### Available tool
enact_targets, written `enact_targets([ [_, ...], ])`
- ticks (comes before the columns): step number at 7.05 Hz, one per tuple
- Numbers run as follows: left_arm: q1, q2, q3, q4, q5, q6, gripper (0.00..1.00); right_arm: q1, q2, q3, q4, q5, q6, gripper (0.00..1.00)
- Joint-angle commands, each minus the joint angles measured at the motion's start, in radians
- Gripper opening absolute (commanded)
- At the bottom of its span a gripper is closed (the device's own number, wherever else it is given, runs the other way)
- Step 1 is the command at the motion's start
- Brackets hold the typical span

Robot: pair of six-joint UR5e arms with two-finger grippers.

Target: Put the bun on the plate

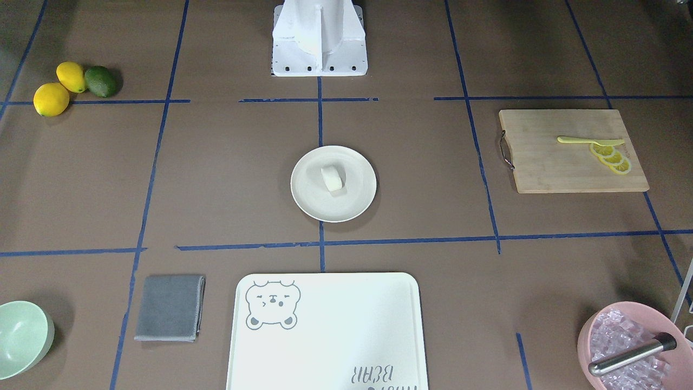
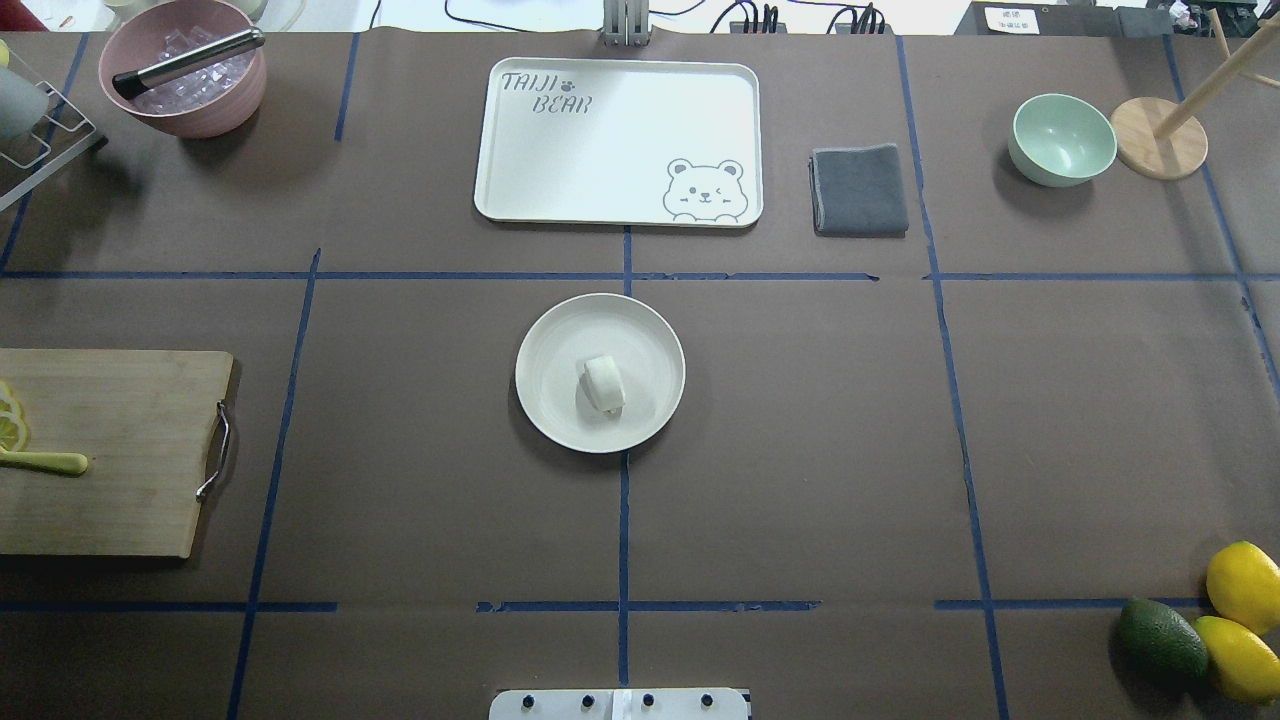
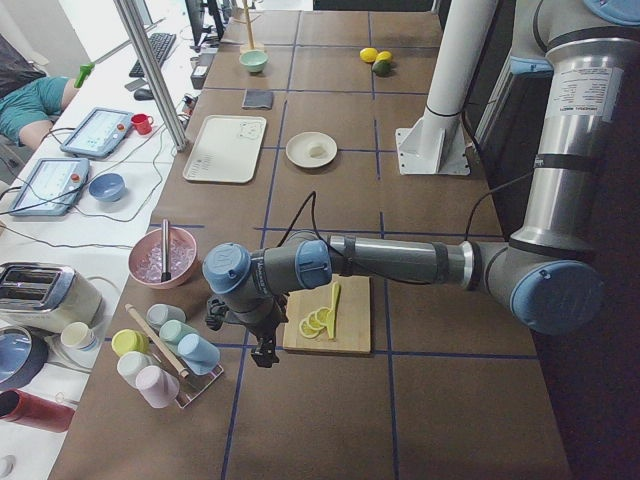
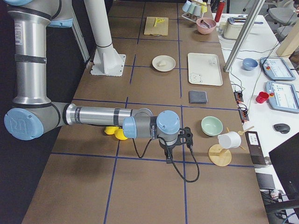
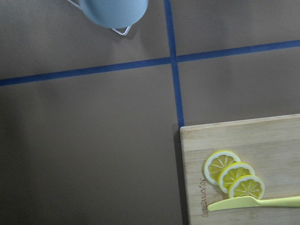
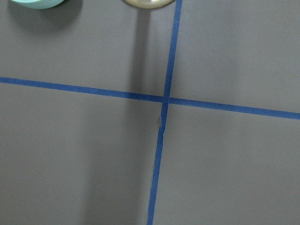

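The small white bun (image 1: pixel 333 179) lies on the round cream plate (image 1: pixel 357 168) at the table's middle, slightly toward the robot's side of the plate's centre. In the overhead view the bun (image 2: pixel 603 384) and plate (image 2: pixel 555 350) have no arm near them. My left gripper (image 3: pixel 264 357) shows only in the exterior left view, hanging well above the table's left end beside the cutting board; I cannot tell its state. My right gripper (image 4: pixel 168 160) shows only in the exterior right view, well above the table near the mint bowl, and I cannot tell its state.
A bear-printed tray (image 2: pixel 520 190), grey cloth (image 2: pixel 858 190) and mint bowl (image 2: pixel 1062 140) line the far side. A pink ice bowl (image 2: pixel 185 85) stands far left. The cutting board (image 2: pixel 110 450) carries lemon slices (image 5: pixel 233 176). Lemons (image 2: pixel 1243 585) and an avocado (image 2: pixel 1162 640) sit near right.
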Motion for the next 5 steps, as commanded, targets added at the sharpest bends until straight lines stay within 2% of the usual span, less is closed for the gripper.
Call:
enact_targets([
  [1,-0.001,0.031,0.008,-0.068,-0.002,-0.001,1.0,0.0,-0.002,0.002,0.001,0.003,-0.001,1.0],
  [5,-0.024,0.037,0.004,-0.09,-0.037,-0.012,1.0,0.002,-0.007,0.002,-0.003,0.001,0.002,1.0],
])
